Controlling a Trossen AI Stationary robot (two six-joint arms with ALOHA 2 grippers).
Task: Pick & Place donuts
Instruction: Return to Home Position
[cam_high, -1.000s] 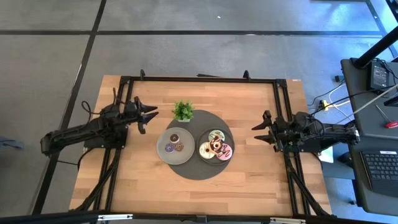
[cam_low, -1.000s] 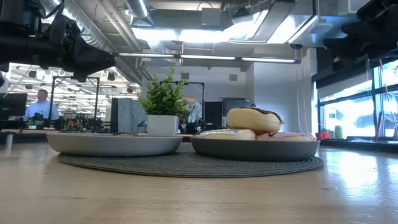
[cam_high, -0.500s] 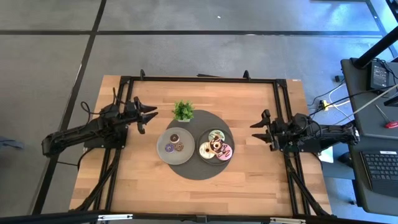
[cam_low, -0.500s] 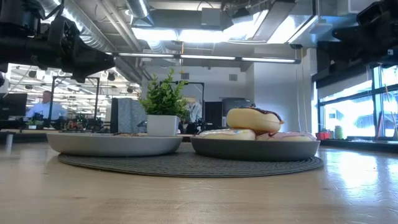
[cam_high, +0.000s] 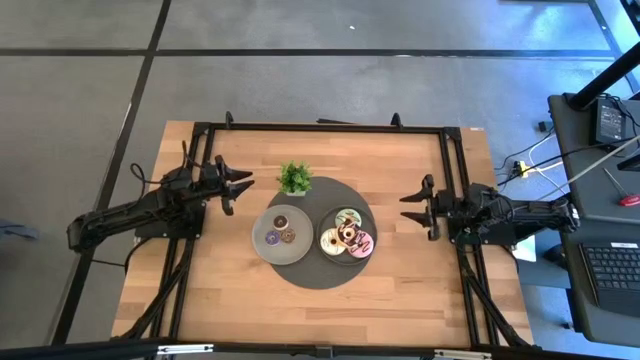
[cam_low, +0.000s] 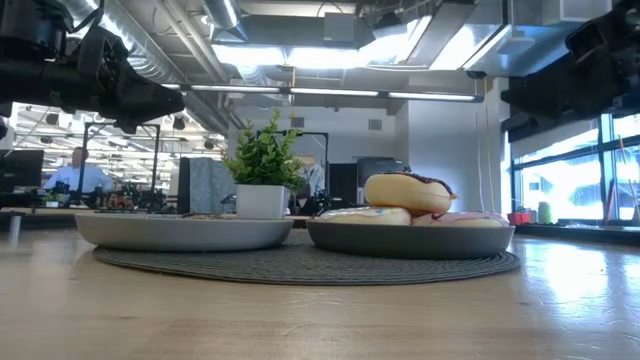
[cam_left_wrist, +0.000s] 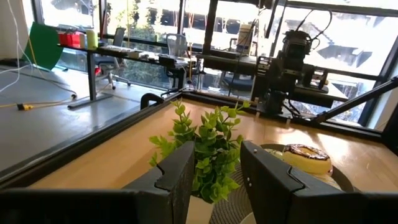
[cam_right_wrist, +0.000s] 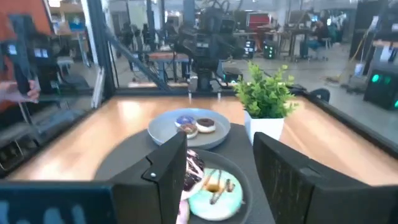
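All the donuts sit on two plates in the middle of the wooden table (cam_high: 400, 290). The small purple donut (cam_right_wrist: 185, 121) and the small brown donut (cam_right_wrist: 205, 124) lie side by side on the light grey plate (cam_high: 290, 252). Just beside it, the dark plate (cam_low: 410, 240) holds the green donut (cam_right_wrist: 214, 193), the cream donut (cam_high: 329, 241) and the pink donut (cam_high: 363, 243), with the chocolate donut (cam_low: 410, 190) on top of them. Both plates rest on a round dark mat (cam_high: 310, 275), and a little green plant (cam_high: 294, 178) stands at its edge. The left gripper (cam_left_wrist: 216, 146) hangs over the table's left side, fingers apart, holding nothing. The right gripper (cam_right_wrist: 219, 140) hangs over the right side, fingers apart too, holding nothing.
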